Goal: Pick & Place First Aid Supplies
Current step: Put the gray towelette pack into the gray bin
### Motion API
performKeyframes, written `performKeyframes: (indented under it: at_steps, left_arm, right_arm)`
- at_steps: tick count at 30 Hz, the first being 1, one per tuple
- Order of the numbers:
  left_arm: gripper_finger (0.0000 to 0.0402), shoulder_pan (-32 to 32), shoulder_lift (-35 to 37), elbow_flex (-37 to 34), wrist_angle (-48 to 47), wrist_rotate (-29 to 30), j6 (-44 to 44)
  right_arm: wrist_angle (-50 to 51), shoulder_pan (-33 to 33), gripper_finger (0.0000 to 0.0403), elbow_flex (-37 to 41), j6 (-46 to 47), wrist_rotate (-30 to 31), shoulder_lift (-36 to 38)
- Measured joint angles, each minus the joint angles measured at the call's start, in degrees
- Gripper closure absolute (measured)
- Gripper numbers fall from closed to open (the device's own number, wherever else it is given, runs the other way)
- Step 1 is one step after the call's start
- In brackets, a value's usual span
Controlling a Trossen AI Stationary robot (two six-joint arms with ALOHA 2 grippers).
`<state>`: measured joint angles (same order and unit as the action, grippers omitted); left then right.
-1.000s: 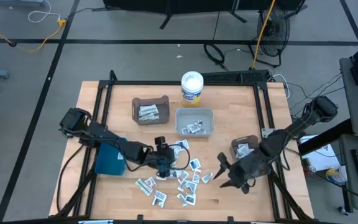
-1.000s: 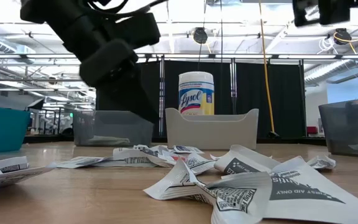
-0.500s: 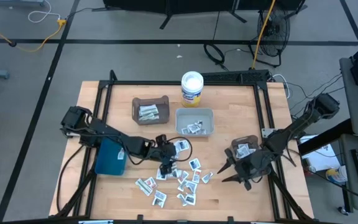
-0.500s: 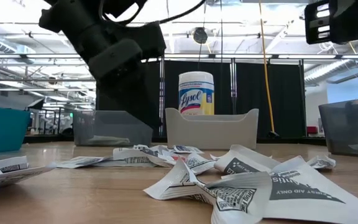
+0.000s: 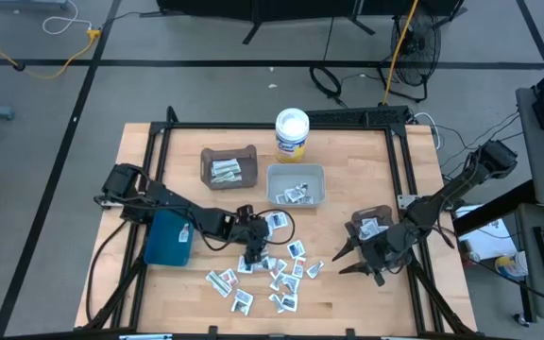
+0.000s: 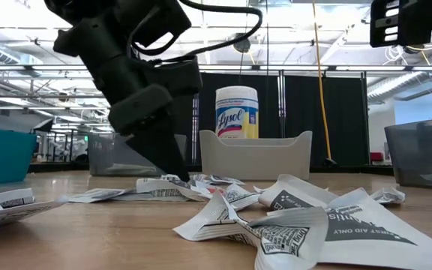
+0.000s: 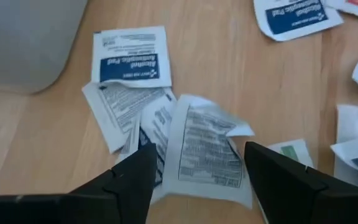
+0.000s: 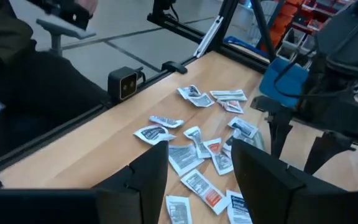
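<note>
While your left pincer (image 7: 194, 180) hung spread wide and empty just over a crumpled packet (image 7: 207, 149) near the white bin (image 5: 296, 185), that light, limp, slippery foil wanted pinching at an upturned edge, and your right pincer (image 5: 348, 260) waited part-open, empty.

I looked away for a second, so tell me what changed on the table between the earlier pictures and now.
The left gripper came down onto the heap of packets, its open fingers now straddling a crumpled packet, not yet gripping it. The right gripper drew back a little toward the dark bin and holds nothing. The bins, the Lysol tub and the packets stayed put.
</note>
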<state>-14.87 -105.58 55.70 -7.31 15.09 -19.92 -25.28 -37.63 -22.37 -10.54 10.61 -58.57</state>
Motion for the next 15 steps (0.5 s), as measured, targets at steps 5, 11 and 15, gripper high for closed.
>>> performKeyframes:
  at_steps: [5, 11, 15]
  left_arm:
    - [0.0169, -0.02, 0.23, 0.00, 0.35, 0.18, 0.15]
    - [0.0196, -0.31, 0.24, 0.00, 0.32, -1.50, 1.60]
    - [0.0208, -1.09, 0.24, 0.00, 0.56, -3.56, 4.07]
  right_arm:
    - [-0.38, 0.00, 0.0232, 0.00, -1.67, 0.09, -0.02]
    - [-0.81, 0.01, 0.0232, 0.00, -3.07, 0.82, -0.02]
    - [-1.54, 0.02, 0.0232, 0.00, -4.11, 7.58, -0.02]
